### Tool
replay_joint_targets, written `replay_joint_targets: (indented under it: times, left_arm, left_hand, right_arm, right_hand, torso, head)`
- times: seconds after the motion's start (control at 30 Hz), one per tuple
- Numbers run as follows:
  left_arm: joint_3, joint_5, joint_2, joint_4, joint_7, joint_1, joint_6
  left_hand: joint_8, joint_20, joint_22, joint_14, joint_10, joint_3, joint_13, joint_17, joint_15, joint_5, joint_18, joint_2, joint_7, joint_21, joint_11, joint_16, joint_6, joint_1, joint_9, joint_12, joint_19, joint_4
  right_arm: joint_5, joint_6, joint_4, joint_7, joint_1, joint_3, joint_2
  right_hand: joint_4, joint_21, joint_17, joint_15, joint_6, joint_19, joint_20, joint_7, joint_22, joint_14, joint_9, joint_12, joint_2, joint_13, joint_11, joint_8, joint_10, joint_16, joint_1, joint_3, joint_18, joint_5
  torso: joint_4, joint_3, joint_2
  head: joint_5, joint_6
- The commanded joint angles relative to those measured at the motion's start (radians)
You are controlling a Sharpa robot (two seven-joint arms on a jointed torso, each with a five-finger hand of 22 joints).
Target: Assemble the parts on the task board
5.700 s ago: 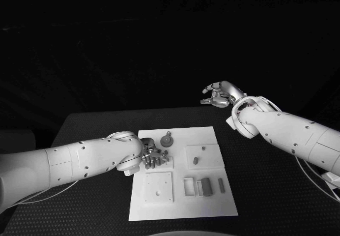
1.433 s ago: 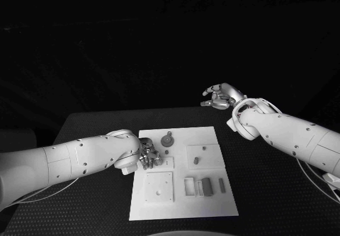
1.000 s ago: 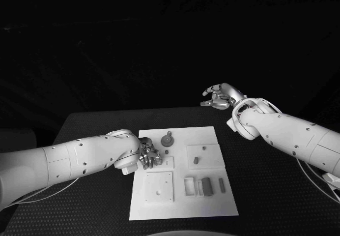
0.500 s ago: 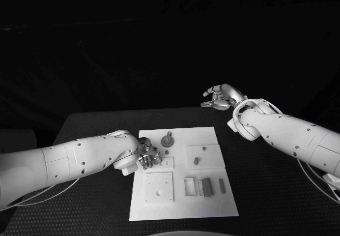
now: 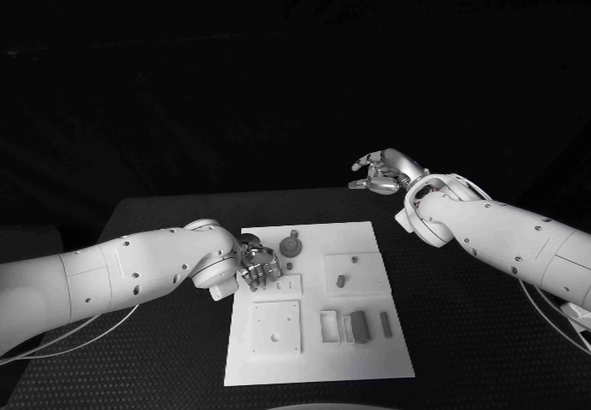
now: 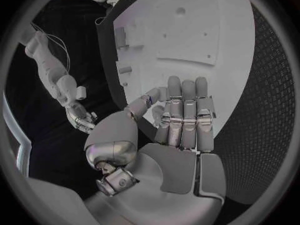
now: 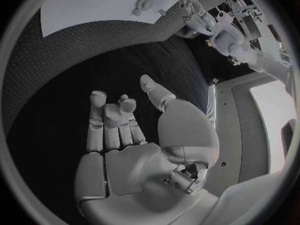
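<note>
White task board (image 5: 314,342) at table centre: raised square plates w/ small grey parts (image 5: 359,325) (slotted near right edge). Left hand (image 5: 259,266), fingers straight, seemingly empty, at board's left edge; right hand (image 5: 387,169) curled, empty.

The right hand (image 7: 125,145) hangs empty over the black table (image 7: 94,60), fingers half curled (the task board (image 7: 94,5) lies beyond).

Matt white task board (image 5: 370,235), textured table (image 5: 468,325)
</note>
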Motion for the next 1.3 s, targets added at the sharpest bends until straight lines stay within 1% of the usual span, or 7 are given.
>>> replay_joint_targets:
  times: [0.03,0.33,0.6,0.7,0.93,1.1,1.3]
  left_arm:
    - [0.006,0.096,-0.011,0.007,0.069,0.009,0.062]
    - [0.011,0.149,-0.023,-0.006,0.095,0.019,0.113]
    - [0.011,0.130,-0.009,-0.018,-0.026,0.022,0.242]
    - [0.011,0.127,0.015,-0.052,-0.067,0.033,0.288]
    - [0.011,0.103,0.073,-0.138,-0.079,0.064,0.340]
    - [0.008,0.103,0.128,-0.214,-0.088,0.084,0.433]
    - [0.003,0.103,0.178,-0.273,-0.086,0.097,0.561]
  left_hand:
    - [0.011,0.004,0.003,-0.003,0.011,0.038,0.001,-0.002,-0.004,0.000,-0.011,0.008,-0.019,0.001,-0.019,0.005,0.024,0.005,0.002,0.007,0.002,0.038]
    - [0.010,0.004,0.006,-0.006,0.009,0.036,0.002,-0.003,-0.004,0.000,-0.011,0.008,-0.019,0.001,-0.019,0.007,0.023,0.005,0.003,0.009,0.001,0.038]
    - [0.011,0.004,0.010,-0.008,0.008,0.035,0.004,-0.005,-0.004,0.006,-0.011,0.012,-0.019,0.000,-0.019,0.012,0.024,0.005,0.005,0.014,0.001,0.037]
    - [0.011,0.004,0.013,-0.009,0.007,0.034,0.004,-0.006,-0.004,0.012,-0.011,0.014,-0.019,0.000,-0.019,0.015,0.023,0.004,0.006,0.016,0.001,0.037]
    - [0.013,0.003,0.022,-0.010,0.007,0.031,0.007,-0.009,-0.005,0.028,-0.010,0.018,-0.021,0.000,-0.021,0.026,0.025,0.000,0.011,0.024,0.001,0.036]
    - [0.012,0.003,0.027,-0.013,0.004,0.029,0.007,-0.012,-0.005,0.034,-0.011,0.023,-0.020,-0.001,-0.021,0.030,0.023,-0.003,0.013,0.027,0.000,0.036]
    - [0.012,0.004,0.029,-0.015,0.003,0.028,0.006,-0.015,-0.004,0.036,-0.011,0.027,-0.020,-0.002,-0.020,0.031,0.022,-0.005,0.015,0.027,-0.002,0.036]
  right_arm:
    - [-0.002,0.052,0.025,0.026,-0.002,-0.001,-0.006]
    - [-0.019,0.096,0.076,0.034,-0.009,-0.007,-0.021]
    - [-0.020,0.096,0.071,0.034,-0.009,-0.011,-0.023]
    - [-0.020,0.093,0.069,0.034,-0.009,-0.011,-0.022]
    - [-0.020,0.084,0.052,0.035,-0.009,-0.011,-0.011]
    - [-0.020,0.079,0.029,0.037,-0.008,-0.011,-0.002]
    - [-0.020,0.073,0.007,0.039,-0.007,-0.011,0.008]
  right_hand:
    - [-0.006,-0.007,-0.002,0.000,0.003,0.002,-0.002,0.008,0.009,-0.010,-0.002,0.007,0.003,-0.002,0.021,0.003,-0.092,-0.003,0.001,0.000,0.014,0.001]
    - [-0.008,-0.008,-0.002,-0.001,0.005,-0.001,-0.002,0.008,0.010,-0.012,-0.001,0.008,0.002,-0.004,0.020,0.004,-0.095,-0.003,0.012,0.001,0.014,0.001]
    - [-0.008,-0.008,-0.002,-0.001,0.005,-0.001,-0.002,0.008,0.010,-0.013,-0.001,0.008,0.003,-0.004,0.020,0.005,-0.095,-0.003,0.013,0.001,0.014,0.001]
    - [-0.008,-0.008,-0.002,-0.001,0.005,-0.002,-0.002,0.008,0.010,-0.013,-0.001,0.008,0.003,-0.004,0.020,0.005,-0.095,-0.003,0.013,0.001,0.014,0.001]
    - [-0.007,-0.008,-0.002,-0.001,0.005,-0.002,-0.002,0.008,0.010,-0.013,-0.001,0.009,0.003,-0.004,0.020,0.005,-0.096,-0.003,0.014,0.000,0.014,0.001]
    - [-0.007,-0.008,-0.002,-0.001,0.005,-0.002,-0.002,0.008,0.011,-0.013,-0.001,0.009,0.003,-0.005,0.020,0.005,-0.096,-0.003,0.014,0.000,0.014,0.001]
    - [-0.007,-0.008,-0.002,-0.001,0.005,-0.002,-0.001,0.008,0.011,-0.014,-0.001,0.009,0.002,-0.005,0.020,0.005,-0.096,-0.003,0.014,-0.001,0.014,0.001]
  torso:
    - [0.0002,0.0000,0.000]
    - [0.0002,-0.0002,0.000]
    - [0.0000,-0.0004,-0.001]
    - [0.0002,-0.0004,0.000]
    - [-0.0010,0.0002,0.001]
    - [-0.0020,0.0004,0.001]
    - [-0.0004,0.0008,0.001]
  head:
    - [-0.001,0.007]
    - [-0.001,0.015]
    - [-0.001,0.012]
    - [-0.001,0.010]
    - [0.001,0.006]
    - [0.002,0.002]
    - [0.002,-0.005]
